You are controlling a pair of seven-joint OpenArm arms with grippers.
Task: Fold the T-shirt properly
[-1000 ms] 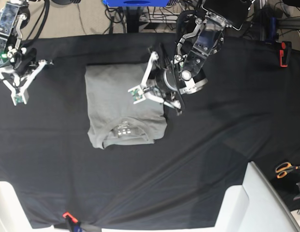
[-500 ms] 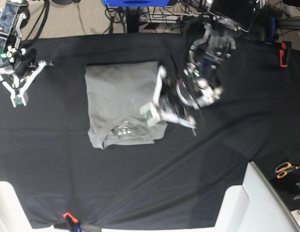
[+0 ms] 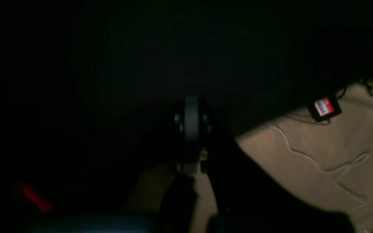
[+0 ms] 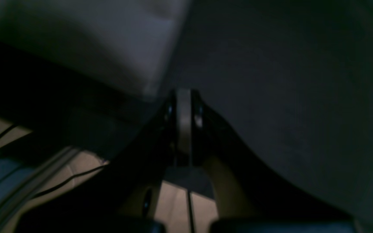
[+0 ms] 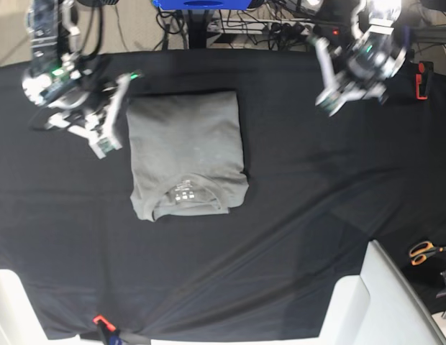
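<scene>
- Right gripper (image 5: 104,140), at the left of the base view: the jaws are clenched together and hold nothing. It hangs over the black tablecloth (image 5: 316,208) just beside the left edge of the T-shirt (image 5: 185,154), without visibly touching the cloth of the shirt. In the right wrist view the same gripper (image 4: 183,97) shows its two fingers pressed flat against each other, with a pale grey patch of the T-shirt (image 4: 108,38) blurred at upper left.
- T-shirt, centre-left of the base view: plain mid-grey fabric folded into a compact upright rectangle, lying flat on the tablecloth. The upper edge is straight; the neckline faces the near edge of the table. Small white label marks (image 5: 184,194) show inside the collar. The lower right corner bulges out slightly past the side edge, and a few soft creases cross the panel.
- Left gripper (image 5: 329,102), at the upper right of the base view: jaws closed tight, empty, low over the tablecloth and well apart from the T-shirt. The left wrist view is very dark; the closed fingers (image 3: 191,116) are faintly visible, with pale floor (image 3: 319,168) beyond.
- Orange-handled scissors (image 5: 423,251) lie at the far right edge.
</scene>
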